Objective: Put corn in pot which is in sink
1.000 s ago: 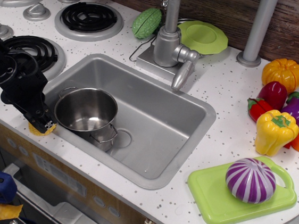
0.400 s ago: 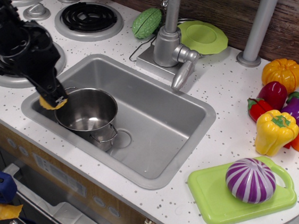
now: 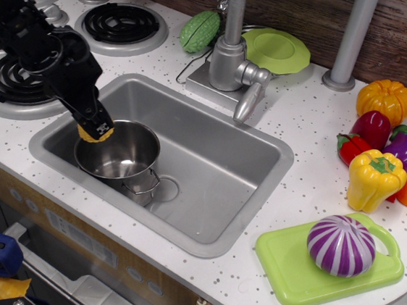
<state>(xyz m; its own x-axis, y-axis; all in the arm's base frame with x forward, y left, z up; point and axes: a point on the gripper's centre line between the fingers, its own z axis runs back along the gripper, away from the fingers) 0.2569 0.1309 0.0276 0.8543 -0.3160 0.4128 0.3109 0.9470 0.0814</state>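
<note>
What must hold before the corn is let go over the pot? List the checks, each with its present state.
1. Pincer grips the small yellow ribbed corn piece: ok.
2. Corn above the shiny round steel pot's opening: not ok, it sits at the left rim.
3. Pot upright inside the grey rectangular sink: ok.
4. Pot interior empty: ok.
5. Pincer apart from the pot rim: cannot tell.

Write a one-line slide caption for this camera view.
Robot hand holds the corn over the left rim of the pot in the sink.
</note>
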